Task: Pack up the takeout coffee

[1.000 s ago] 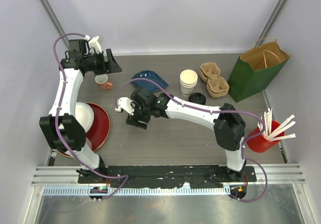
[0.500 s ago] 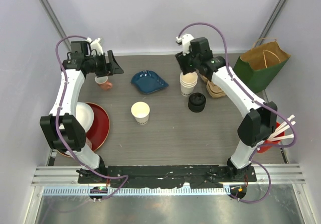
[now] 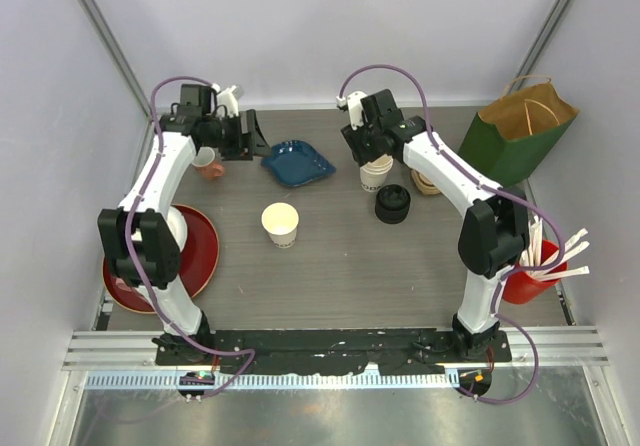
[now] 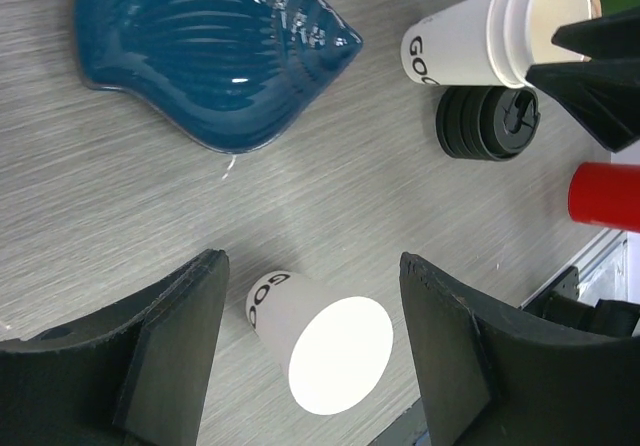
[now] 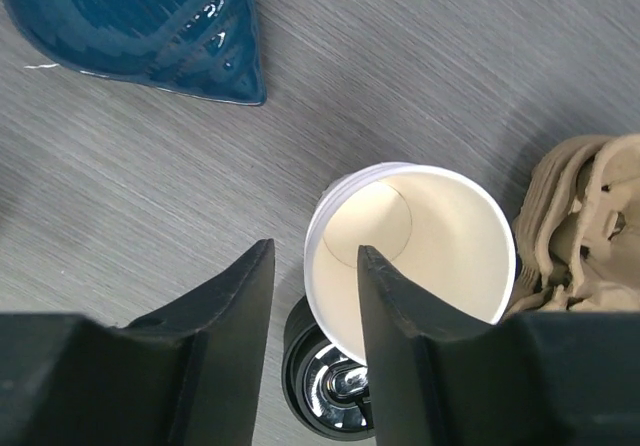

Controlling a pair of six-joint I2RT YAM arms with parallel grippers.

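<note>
A: Right fingers (image 5: 225,316) first. We log them part open over the stack of paper cups (image 5: 450,236) at the back of the worktop (image 3: 350,266). One finger hangs over the top cup's mouth and the other outside it, with the near rim between them. We see a gap on each side of that rim, so nothing is gripped.

B: Agreed. The top cup has no lid and is cream inside. The stack of black lids (image 3: 392,204) sits just beside the cups on the near side. We cannot tell if they touch. Cardboard cup carriers (image 5: 585,206) lie just right of the cups.

A: Left fingers (image 4: 170,346)?

B: Spread wide, nothing in them. From above we place them at the back left, over the worktop. They sit just left of the blue shell-shaped dish (image 3: 298,161) and near the small ceramic cup (image 3: 208,165) with the pink handle.

A: The other cup?

B: A single paper cup (image 3: 280,224), upright, no lid, mid-worktop, well apart from both arms. In the left wrist view it shows between the fingers but well beyond them. There is black lettering on its side.

A: Surroundings. A green paper bag (image 3: 515,136) stands open at the back right. A red cup of white straws (image 3: 525,278) is at the front right, partly behind the right arm. A red plate (image 3: 205,256) is at the front left, partly under the left arm.
</note>
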